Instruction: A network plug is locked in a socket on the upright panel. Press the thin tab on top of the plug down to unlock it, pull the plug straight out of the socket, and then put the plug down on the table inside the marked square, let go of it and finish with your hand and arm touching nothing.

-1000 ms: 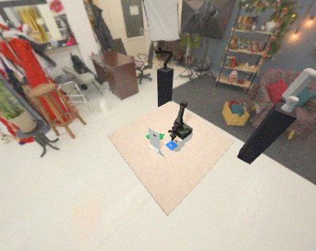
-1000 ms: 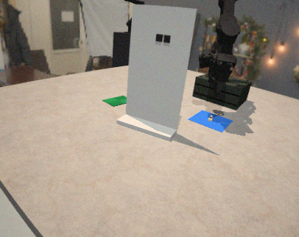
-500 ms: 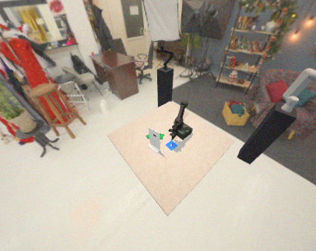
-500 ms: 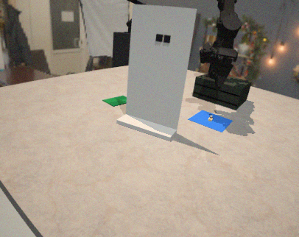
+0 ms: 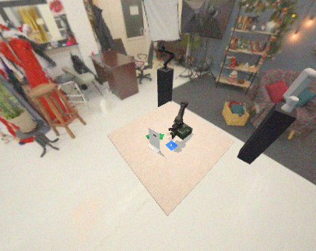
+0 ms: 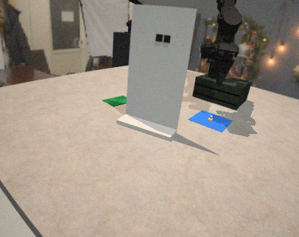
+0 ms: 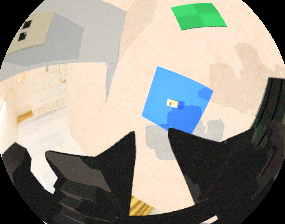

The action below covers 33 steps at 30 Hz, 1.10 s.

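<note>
The small tan network plug [image 6: 210, 118] lay inside the flat blue square [image 6: 210, 121]; the black end effector [image 7: 158, 163] hung above, part-open and holding nothing.

The table [image 6: 84, 177] has a pale beige, faintly mottled, matt top that looks like stone or fine plaster. The upright panel [image 6: 157, 73] is smooth, flat grey with no shine, like painted plastic or board, and its base [image 6: 144, 126] is a matt off-white. The blue square [image 6: 210, 121] and the green patch [image 6: 115, 100] look like thin matt sheets, and the arm [image 6: 224, 40] is dark, dull plastic or metal.
</note>
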### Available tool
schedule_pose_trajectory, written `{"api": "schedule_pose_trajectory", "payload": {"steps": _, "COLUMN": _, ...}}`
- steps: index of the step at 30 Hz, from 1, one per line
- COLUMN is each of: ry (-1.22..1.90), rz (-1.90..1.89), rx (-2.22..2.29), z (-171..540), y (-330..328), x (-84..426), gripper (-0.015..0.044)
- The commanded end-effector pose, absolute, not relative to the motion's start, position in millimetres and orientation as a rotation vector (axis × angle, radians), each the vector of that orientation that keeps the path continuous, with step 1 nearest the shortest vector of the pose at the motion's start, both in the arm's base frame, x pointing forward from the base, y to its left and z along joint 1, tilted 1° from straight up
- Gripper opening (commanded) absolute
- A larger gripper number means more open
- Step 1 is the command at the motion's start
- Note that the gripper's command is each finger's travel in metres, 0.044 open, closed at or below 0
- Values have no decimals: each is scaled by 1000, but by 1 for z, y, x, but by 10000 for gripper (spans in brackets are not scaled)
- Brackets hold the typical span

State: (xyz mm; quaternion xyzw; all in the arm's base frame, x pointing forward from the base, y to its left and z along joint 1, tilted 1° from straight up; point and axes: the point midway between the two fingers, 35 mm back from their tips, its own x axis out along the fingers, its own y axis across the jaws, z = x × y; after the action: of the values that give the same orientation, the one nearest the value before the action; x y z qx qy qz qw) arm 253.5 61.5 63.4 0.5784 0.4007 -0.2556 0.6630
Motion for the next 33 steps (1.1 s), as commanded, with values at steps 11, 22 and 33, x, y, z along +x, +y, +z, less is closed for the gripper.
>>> {"api": "schedule_pose_trajectory", "payload": {"steps": 11, "ry": 895, "rz": -570, "rx": 1313, "z": 113, "y": 63, "x": 260, "gripper": 156}}
{"api": "schedule_pose_trajectory", "payload": {"steps": 22, "ry": 892, "rz": -568, "rx": 1308, "z": 151, "y": 62, "x": 255, "gripper": 156}}
{"api": "schedule_pose_trajectory", "payload": {"steps": 33, "ry": 892, "rz": -571, "rx": 1314, "z": 167, "y": 62, "x": 252, "gripper": 261}}
